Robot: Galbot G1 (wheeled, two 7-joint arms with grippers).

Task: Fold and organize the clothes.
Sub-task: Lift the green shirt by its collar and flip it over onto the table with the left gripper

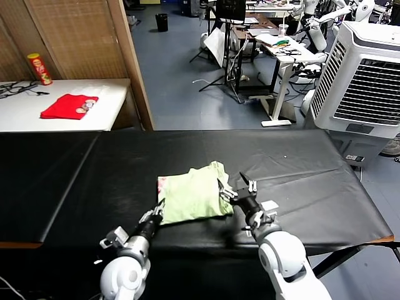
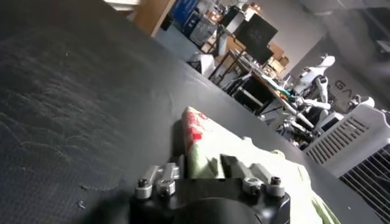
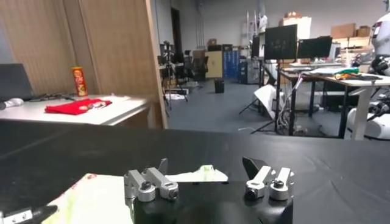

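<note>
The folded T-shirt [image 1: 195,195] lay mid-surface [image 1: 300,169]. Left end effector [image 1: 154,215] was closing on its near-left corner; right end effector [image 1: 240,187] stood released, fingers spread, by its right edge.

head overhead, wrists low, sharing T-shirt [image 1: 197,194]

Grey floor [image 1: 181,75], wooden partition [image 1: 75,37], cluttered desks [image 1: 275,44].

the t-shirt [image 1: 197,199] is thin, wrinkly, matt cloth. the bench [image 1: 94,181] wears a black, matt, faintly grained cover. both grippers show bright metal knuckles on glossy black bodies. the red cloth [image 1: 69,106] looks soft and matt.
</note>
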